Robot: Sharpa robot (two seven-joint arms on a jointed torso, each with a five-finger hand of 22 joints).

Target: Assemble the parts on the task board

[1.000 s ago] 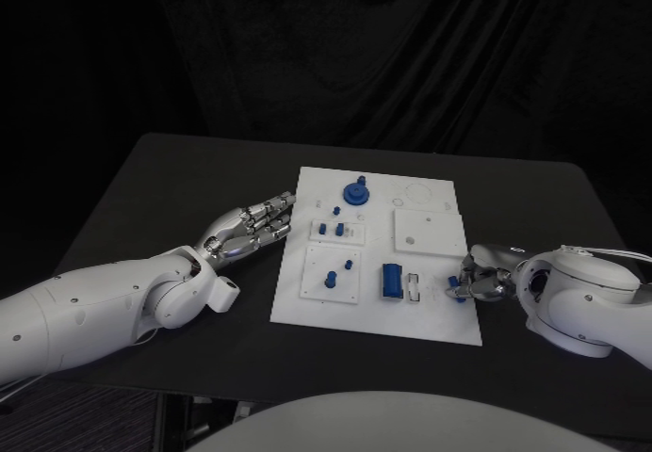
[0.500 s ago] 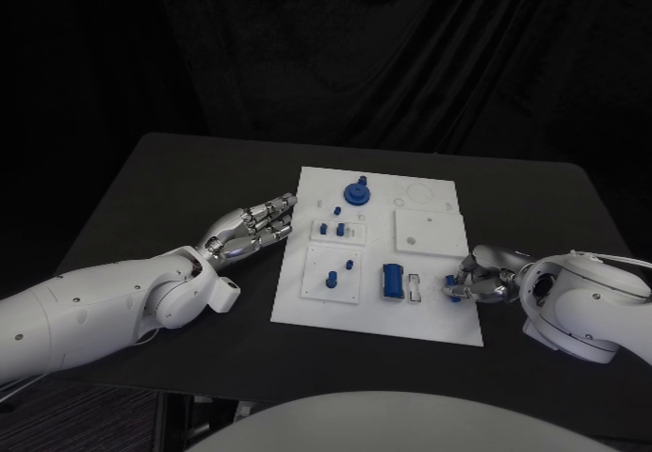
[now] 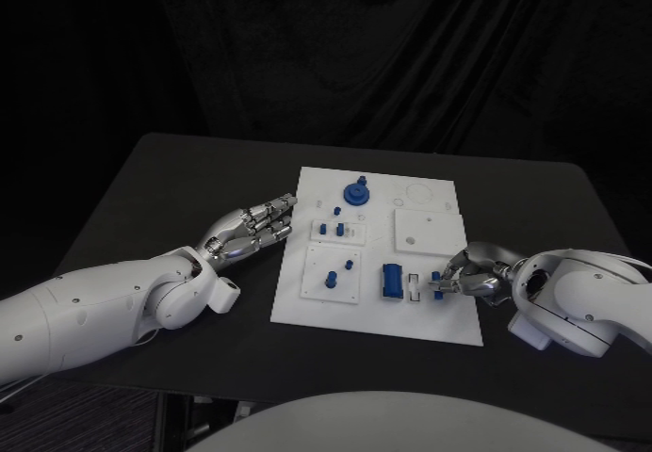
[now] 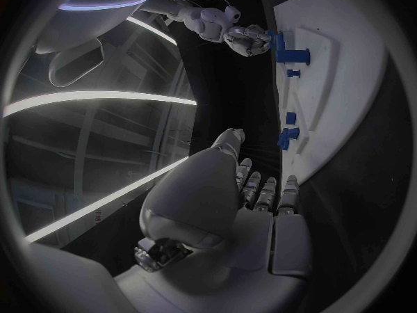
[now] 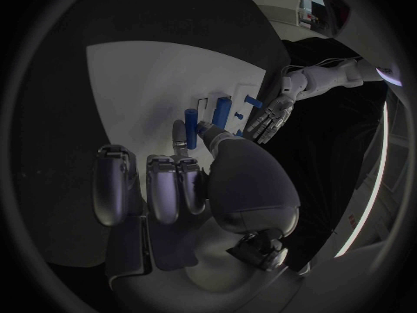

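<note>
1. Left robot hand: is held above the black bench just beside the left edge of the task board, fingers extended side by side and holding nothing; the left wrist view shows the same unloaded posture.

2. Task board: one white plate at the middle of the bench, carrying raised white sub-plates. Parts counted in the head view, left to right: two small pegs in the upper-left sub-plate; an upright pin and a short stub in the lower-left sub-plate; one round knob near the far edge; one long cylinder near the board's centre. Smaller pieces may escape the count.

3. Right robot hand: positioned over the board's right-hand portion, just beside the long cylinder, fingers curled around a small blue part. The right wrist view shows a blue piece pinched at the fingertips above the white surface.

4. Judged risks: the pinched part is small, so a slight tilt could jam it against the rim of its socket; a loose pinch could drop it and let it roll off the board; the nearby long cylinder could be knocked by the curled fingers.
</note>
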